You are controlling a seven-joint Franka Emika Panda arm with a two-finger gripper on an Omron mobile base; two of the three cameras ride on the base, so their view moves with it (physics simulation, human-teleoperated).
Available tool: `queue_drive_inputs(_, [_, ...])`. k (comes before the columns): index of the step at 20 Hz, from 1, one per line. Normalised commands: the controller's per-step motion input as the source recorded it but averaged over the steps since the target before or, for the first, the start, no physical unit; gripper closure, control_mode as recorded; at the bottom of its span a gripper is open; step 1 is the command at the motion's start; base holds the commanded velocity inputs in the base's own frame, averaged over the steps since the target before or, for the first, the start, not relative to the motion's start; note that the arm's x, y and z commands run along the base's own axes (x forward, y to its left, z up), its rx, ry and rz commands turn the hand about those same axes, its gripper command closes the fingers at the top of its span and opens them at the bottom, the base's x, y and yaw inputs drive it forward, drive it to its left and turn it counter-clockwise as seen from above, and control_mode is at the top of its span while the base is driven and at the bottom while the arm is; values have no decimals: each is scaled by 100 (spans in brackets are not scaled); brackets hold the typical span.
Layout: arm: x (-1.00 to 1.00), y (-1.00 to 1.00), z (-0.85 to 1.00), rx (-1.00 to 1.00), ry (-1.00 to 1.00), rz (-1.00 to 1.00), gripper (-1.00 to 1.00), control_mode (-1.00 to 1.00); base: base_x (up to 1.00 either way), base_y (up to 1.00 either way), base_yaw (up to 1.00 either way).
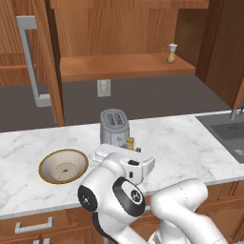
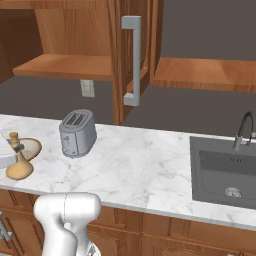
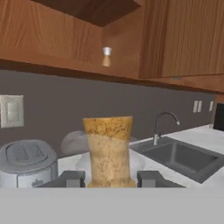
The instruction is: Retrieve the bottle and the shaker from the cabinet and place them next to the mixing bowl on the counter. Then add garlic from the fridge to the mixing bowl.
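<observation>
Indoors, marble counter [image 1: 190,143], wooden cabinets [image 1: 124,28] (sink [image 2: 225,170] right)

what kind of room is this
A rendered kitchen. A marble counter carries a toaster and a mixing bowl, a sink with a faucet is set into it, and open wooden cabinets hang above.
</observation>
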Motion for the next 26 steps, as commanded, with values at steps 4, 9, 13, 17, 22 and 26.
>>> queue_drive_inputs(4, [46, -9, -18, -14, 0, -3, 100, -100, 0, 0, 0])
queue_drive_inputs(9, [51, 0, -22, -4, -5, 0, 100, -100, 0, 0, 0])
queue_drive_inputs(13, [20, 21, -11, 3, -5, 0, 100, -100, 0, 0, 0])
queue_drive_inputs(17, [42, 1, -17, 2, -2, 0, 100, -100, 0, 0, 0])
queue_drive_inputs(22, [48, 0, -25, 6, -1, -5, 100, -100, 0, 0, 0])
queue_drive_inputs(26, [11, 24, -18, 8, -7, -1, 100, -100, 0, 0, 0])
